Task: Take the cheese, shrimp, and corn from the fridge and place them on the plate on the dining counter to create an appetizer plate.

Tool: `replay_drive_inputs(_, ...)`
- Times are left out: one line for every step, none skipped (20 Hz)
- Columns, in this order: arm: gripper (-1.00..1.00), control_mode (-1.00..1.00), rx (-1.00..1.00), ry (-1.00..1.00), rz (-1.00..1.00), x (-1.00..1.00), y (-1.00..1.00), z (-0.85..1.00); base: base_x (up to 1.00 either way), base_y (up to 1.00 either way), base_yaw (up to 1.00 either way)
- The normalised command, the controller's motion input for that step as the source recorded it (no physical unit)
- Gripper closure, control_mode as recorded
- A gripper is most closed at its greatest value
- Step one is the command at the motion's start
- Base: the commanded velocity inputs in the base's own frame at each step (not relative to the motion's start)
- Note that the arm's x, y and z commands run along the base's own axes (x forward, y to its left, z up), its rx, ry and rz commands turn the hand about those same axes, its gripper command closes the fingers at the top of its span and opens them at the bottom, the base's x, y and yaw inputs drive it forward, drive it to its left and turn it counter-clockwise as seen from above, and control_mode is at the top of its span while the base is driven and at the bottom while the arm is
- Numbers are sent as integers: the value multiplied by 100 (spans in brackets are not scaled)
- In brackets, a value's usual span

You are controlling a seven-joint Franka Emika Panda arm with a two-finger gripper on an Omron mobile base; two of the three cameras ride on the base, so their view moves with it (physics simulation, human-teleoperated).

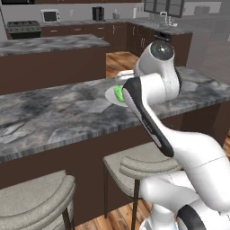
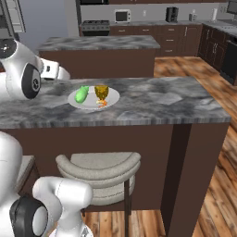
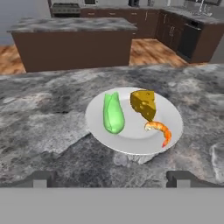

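**A:** Checked the plate (image 3: 133,140) yet? Sitting on the dining counter (image 3: 52,118), dead center in the hand view.

**B:** Yep. Got all 3 foods on it. Corn (image 3: 113,113) lying at about 9 o'clock on the plate, long axis running roughly 12 to 6. Cheese (image 3: 145,104) up around 1 o'clock, resting on the plate with its narrow end pointing down toward the middle. Shrimp (image 3: 159,130) curled at about 4 o'clock, just beside the bottom tip of the cheese, can't tell if touching.

**A:** Same from the right base view? Seeing the plate (image 2: 111,99) with the corn (image 2: 82,94) at 9 o'clock, the cheese (image 2: 101,91) near the center, and the shrimp (image 2: 102,103) as a tiny orange bit right below the cheese at 6.

**B:** Matches. From the left base view mostly blocked by the arm, just a sliver of plate (image 1: 109,94) and a bit of green corn (image 1: 118,93) peeking out next to the dark forearm.

**A:** And the gripper (image 3: 111,179)?

**B:** Spread wide, holding nothing. Fingertips (image 3: 40,179) poking up at the bottom of the hand view, 1 at 7 o'clock and 1 at 5 o'clock, both well clear of the plate and apart from all 3 foods. Plate sitting in the gap between them, further out.

**A:** Stools (image 2: 99,173) tucked under the near edge of the counter, grey cushions. Second marbled counter (image 2: 97,43) behind at 12 o'clock, then the stove (image 2: 95,25) and microwave (image 2: 122,16) along the back wall.
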Motion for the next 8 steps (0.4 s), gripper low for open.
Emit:
replay_drive_inputs(-100,-100,8,0,0,-100,0,11,0,0,0)
replay_drive_inputs(-100,-100,6,0,0,-100,0,0,0,0,0)
replay_drive_inputs(-100,-100,5,0,-1,-100,-2,0,0,0,0)
replay_drive_inputs(-100,-100,3,0,-2,-100,-7,0,0,0,0)
replay_drive_inputs(-100,-100,3,0,-3,-100,-12,0,0,0,0)
replay_drive_inputs(-100,-100,1,0,-4,-100,-14,0,0,0,0)
replay_drive_inputs(-100,-100,0,0,-4,-100,-15,0,0,0,0)
replay_drive_inputs(-100,-100,0,0,-4,-100,-18,0,0,0,0)
